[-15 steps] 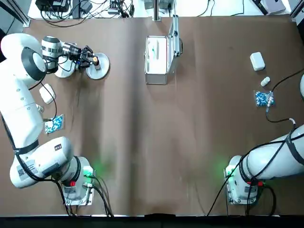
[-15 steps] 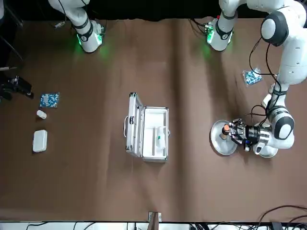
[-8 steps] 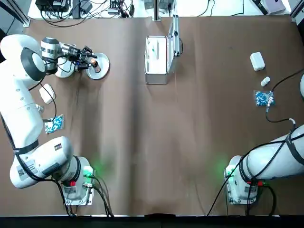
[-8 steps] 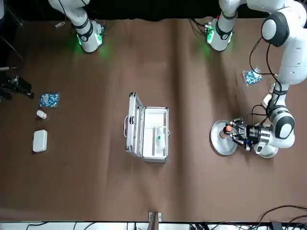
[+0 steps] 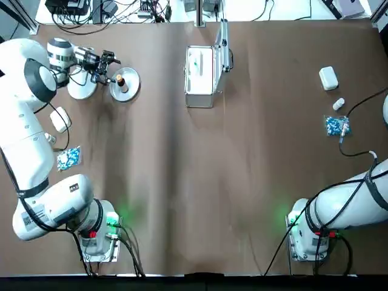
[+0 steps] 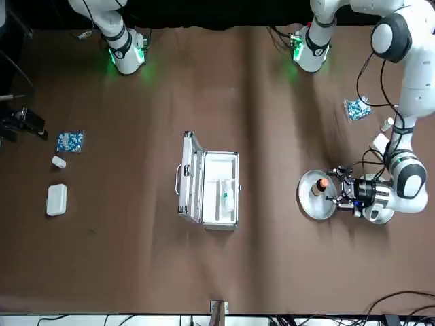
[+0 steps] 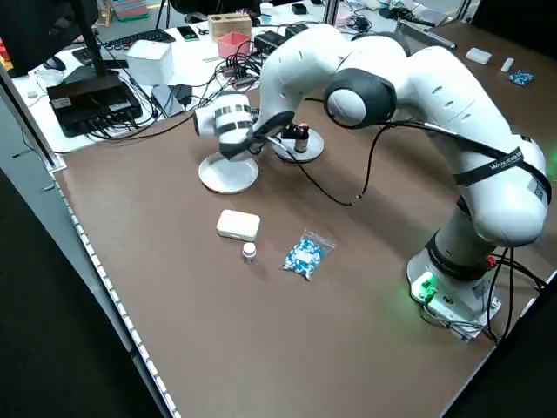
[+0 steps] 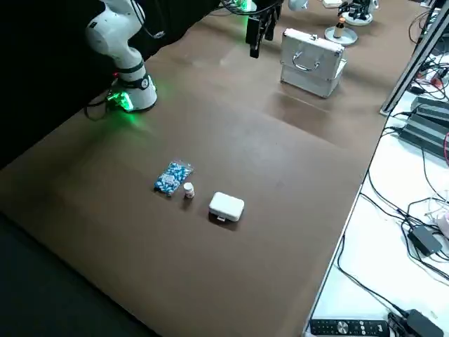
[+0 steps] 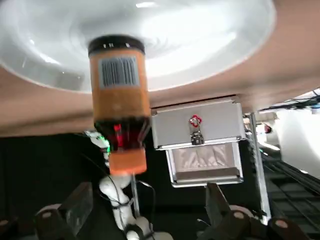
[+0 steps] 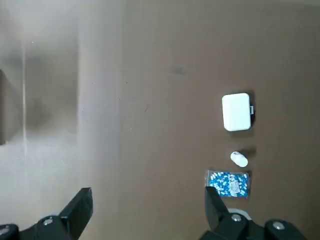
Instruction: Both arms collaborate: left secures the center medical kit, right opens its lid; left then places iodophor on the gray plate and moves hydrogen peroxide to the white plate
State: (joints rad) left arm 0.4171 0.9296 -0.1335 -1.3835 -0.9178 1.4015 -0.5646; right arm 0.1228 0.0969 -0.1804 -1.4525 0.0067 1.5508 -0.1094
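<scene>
The left gripper [image 5: 104, 68], fingers apart and empty, hangs just beside the upright iodophor bottle [image 5: 120, 79] on the gray plate [image 5: 130, 90], while the open medical kit [image 5: 200, 76] holding the hydrogen peroxide lies well beyond that bottle.

Medical kit [image 8: 313, 62] stands far off, lid seemingly open.

Brown table covering [image 5: 194, 182]; silver medical kit [image 5: 206, 63] with white lining; amber iodophor bottle [image 9: 120, 100], orange cap, barcode label; gray plate [image 5: 128, 91]; white plate [image 5: 82, 91]; blue-and-white pill packet [image 5: 335, 126].
</scene>
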